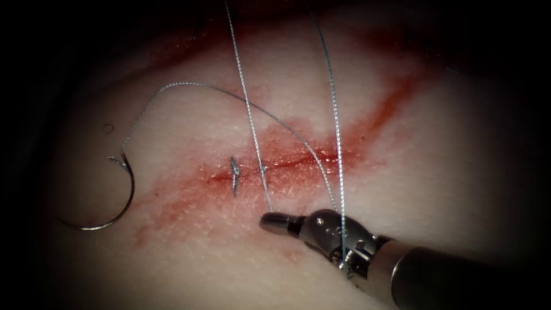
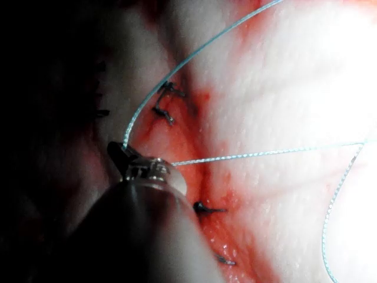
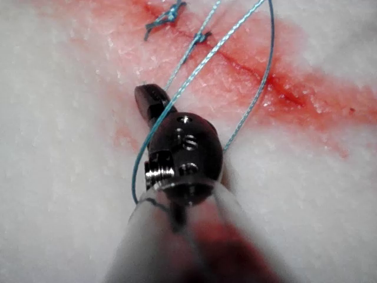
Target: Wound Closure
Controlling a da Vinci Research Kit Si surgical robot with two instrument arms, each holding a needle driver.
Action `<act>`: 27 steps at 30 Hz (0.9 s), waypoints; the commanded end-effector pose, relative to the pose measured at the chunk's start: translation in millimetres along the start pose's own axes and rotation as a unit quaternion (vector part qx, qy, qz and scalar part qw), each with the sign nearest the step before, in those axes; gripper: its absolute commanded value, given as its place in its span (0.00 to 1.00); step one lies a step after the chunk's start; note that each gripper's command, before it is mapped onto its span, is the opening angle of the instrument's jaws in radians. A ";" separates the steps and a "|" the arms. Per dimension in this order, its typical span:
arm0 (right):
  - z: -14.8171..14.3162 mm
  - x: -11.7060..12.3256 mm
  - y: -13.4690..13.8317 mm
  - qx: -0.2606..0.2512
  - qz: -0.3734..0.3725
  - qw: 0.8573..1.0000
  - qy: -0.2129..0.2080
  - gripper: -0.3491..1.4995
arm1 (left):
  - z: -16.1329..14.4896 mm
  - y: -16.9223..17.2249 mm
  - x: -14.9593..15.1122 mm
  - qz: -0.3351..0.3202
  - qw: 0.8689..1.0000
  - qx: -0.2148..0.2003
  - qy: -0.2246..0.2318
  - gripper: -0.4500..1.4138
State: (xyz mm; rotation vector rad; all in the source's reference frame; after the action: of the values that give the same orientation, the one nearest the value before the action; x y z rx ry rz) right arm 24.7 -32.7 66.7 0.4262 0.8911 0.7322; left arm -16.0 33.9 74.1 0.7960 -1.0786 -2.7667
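My right tool (image 1: pixel 274 221) lies on the tissue (image 1: pixel 436 172) just below the cut (image 1: pixel 304 162), its jaws shut on the short end of the thread (image 1: pixel 266 189) that comes out of the stitch. The long thread (image 1: pixel 336 143) is looped round this tool's wrist (image 3: pixel 187 147) and runs up out of the picture. The curved needle (image 1: pixel 131 192) rests loose on the tissue, far to the left of the cut and not in the tissue; neither tool holds it. In the left wrist view my left tool (image 2: pixel 119 151) is shut on the thread (image 2: pixel 141 112).
A finished stitch with short cut ends (image 1: pixel 234 173) sits on the cut left of the present one. Red fluid (image 1: pixel 287 143) stains the tissue along the cut. From the needle's tail, slack thread (image 1: pixel 183 85) arcs over the tissue toward my right tool.
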 end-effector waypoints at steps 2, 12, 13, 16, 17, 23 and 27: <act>0.6 0.0 -0.7 0.003 0.004 1.000 -0.001 0.00 | 0.9 0.0 0.1 -0.001 1.000 0.002 0.000 0.00; -0.8 -0.7 -3.5 0.021 0.034 0.999 -0.020 0.00 | 1.0 -0.3 0.0 0.002 1.000 0.005 -0.006 0.00; -0.8 -0.6 -3.5 0.021 0.035 0.999 -0.021 0.00 | 1.0 -0.3 0.0 0.002 1.000 0.005 -0.006 0.00; -0.8 -0.4 -3.5 0.023 0.041 0.999 -0.022 0.00 | 0.9 -0.1 0.0 0.003 1.000 0.006 -0.007 0.00; -0.9 -0.4 -3.5 0.025 0.041 0.999 -0.021 0.00 | 0.9 -0.1 0.1 0.003 1.000 0.006 -0.007 0.00; -0.9 0.6 -2.9 0.038 0.048 0.998 0.008 0.00 | 0.9 0.1 0.2 0.006 1.000 0.006 -0.001 0.00; -1.2 2.2 -2.1 0.032 0.030 0.998 0.051 0.24 | 0.2 1.1 1.2 -0.004 1.000 0.006 0.025 0.00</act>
State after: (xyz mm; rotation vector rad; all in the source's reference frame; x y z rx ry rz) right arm 24.7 -31.7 62.7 0.4510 1.0171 0.7855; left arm -17.1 31.7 73.6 0.9036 -1.0767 -2.7216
